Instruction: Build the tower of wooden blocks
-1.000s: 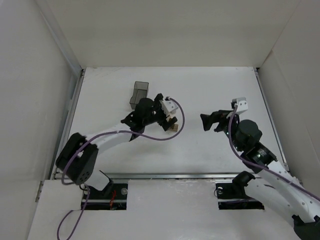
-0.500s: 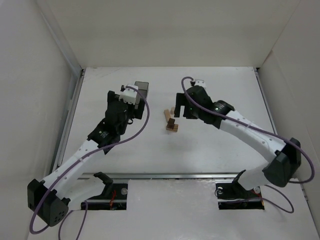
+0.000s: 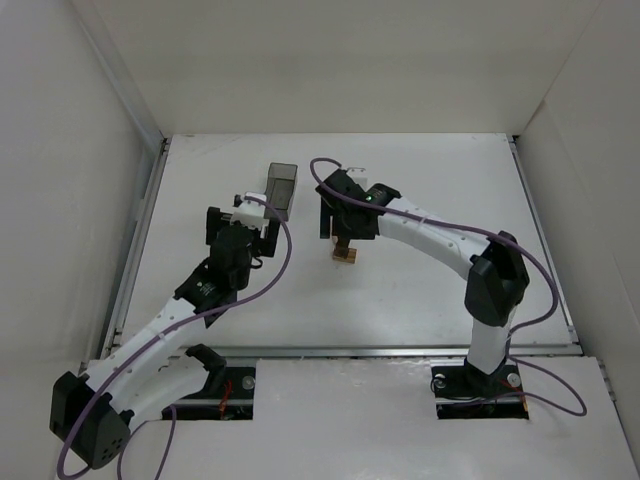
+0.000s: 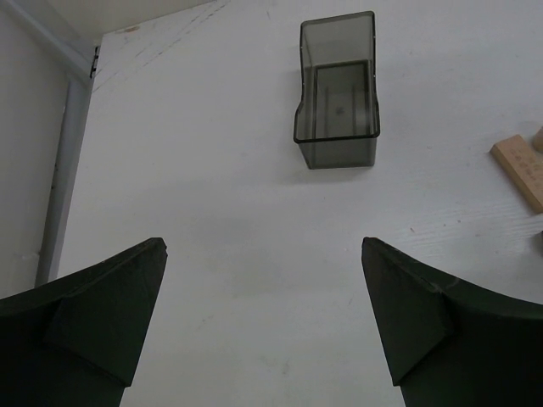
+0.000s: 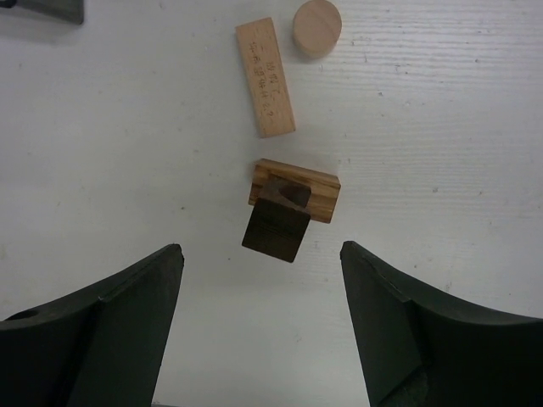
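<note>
White table (image 3: 420, 295), white walls (image 3: 340, 70), grey bin (image 3: 281, 190), left tool (image 4: 263, 246) and right tool (image 5: 261, 248) spread wide.

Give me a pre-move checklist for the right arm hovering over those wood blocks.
1. Dark block sits on the tan base block: ok. Centred: cannot tell.
2. Right gripper open and empty: ok.
3. Left gripper open, empty, well off to the side of both: ok.
4. Loose light block lies flat and uncovered: ok.
5. Wooden disc apart from the base block: ok.
</note>
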Robot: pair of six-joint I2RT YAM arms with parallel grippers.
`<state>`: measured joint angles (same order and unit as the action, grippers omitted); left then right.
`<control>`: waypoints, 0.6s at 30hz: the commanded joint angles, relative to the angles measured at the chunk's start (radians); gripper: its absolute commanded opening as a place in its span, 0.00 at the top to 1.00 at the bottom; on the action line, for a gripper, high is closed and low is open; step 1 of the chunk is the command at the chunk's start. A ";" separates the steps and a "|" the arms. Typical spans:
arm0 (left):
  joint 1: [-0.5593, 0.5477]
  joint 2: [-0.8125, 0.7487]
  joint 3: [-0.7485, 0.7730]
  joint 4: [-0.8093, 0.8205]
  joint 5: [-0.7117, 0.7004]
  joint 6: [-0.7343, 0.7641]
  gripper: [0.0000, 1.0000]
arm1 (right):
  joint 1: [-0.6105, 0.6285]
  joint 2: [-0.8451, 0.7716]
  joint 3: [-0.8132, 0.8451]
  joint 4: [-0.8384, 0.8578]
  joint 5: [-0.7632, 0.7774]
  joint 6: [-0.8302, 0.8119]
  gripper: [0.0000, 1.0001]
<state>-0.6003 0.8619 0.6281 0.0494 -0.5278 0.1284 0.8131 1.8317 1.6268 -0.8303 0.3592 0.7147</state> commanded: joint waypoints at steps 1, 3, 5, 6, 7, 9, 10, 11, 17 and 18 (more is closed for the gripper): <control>-0.001 -0.026 -0.025 0.069 -0.003 -0.006 0.01 | 0.006 0.032 0.062 -0.032 0.004 0.025 0.20; -0.001 -0.026 -0.034 0.083 -0.003 -0.018 0.01 | 0.006 0.069 0.074 -0.032 -0.006 0.025 0.20; -0.001 -0.015 -0.034 0.093 0.020 -0.029 0.01 | 0.006 0.096 0.096 -0.067 -0.006 0.034 0.20; -0.001 -0.015 -0.034 0.093 0.020 -0.029 0.01 | 0.006 0.107 0.105 -0.067 -0.006 0.034 0.19; 0.008 -0.015 -0.034 0.102 0.020 -0.029 0.01 | 0.006 0.116 0.114 -0.078 -0.006 0.034 0.18; 0.008 -0.006 -0.034 0.112 0.029 -0.029 0.01 | 0.006 0.129 0.114 -0.078 0.004 0.034 0.18; 0.008 -0.006 -0.044 0.112 0.029 -0.029 0.01 | 0.006 0.129 0.114 -0.078 0.004 0.034 0.18; 0.008 -0.006 -0.044 0.112 0.029 -0.029 0.01 | 0.006 0.139 0.114 -0.078 0.004 0.034 0.18; 0.008 0.012 -0.044 0.102 0.041 -0.052 0.01 | 0.006 0.149 0.104 -0.078 -0.005 0.034 0.27; 0.008 0.012 -0.044 0.102 0.051 -0.052 0.01 | 0.006 0.149 0.104 -0.078 -0.005 0.034 0.30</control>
<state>-0.5938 0.8768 0.5964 0.1081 -0.4919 0.1051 0.8131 1.9781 1.6936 -0.8913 0.3546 0.7383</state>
